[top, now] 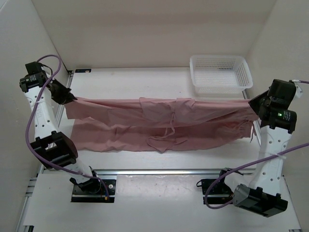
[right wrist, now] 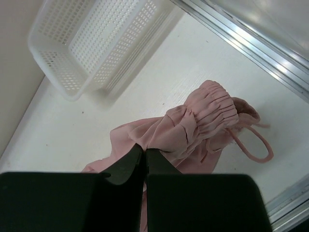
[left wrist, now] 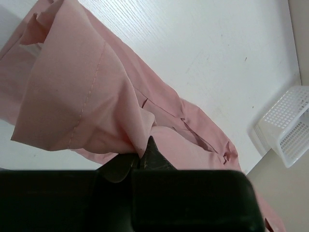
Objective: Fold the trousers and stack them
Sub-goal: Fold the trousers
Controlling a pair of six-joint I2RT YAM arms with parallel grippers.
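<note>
The dusty-pink trousers (top: 159,123) hang stretched between my two grippers across the middle of the table, with the lower part resting on the surface. My left gripper (top: 71,99) is shut on a hemmed leg end (left wrist: 82,96) at the far left and holds it up. My right gripper (top: 252,103) is shut on the cloth just beside the gathered waist (right wrist: 212,113) at the right. A drawstring loop (right wrist: 253,147) hangs below the waist. Both grippers' jaws are closed with fabric pinched between the tips.
A white mesh basket (top: 220,72) stands at the back right, close behind the right gripper; it also shows in the right wrist view (right wrist: 96,43) and the left wrist view (left wrist: 287,125). White walls enclose the table on the left, back and right. An aluminium rail (top: 169,171) runs along the near edge.
</note>
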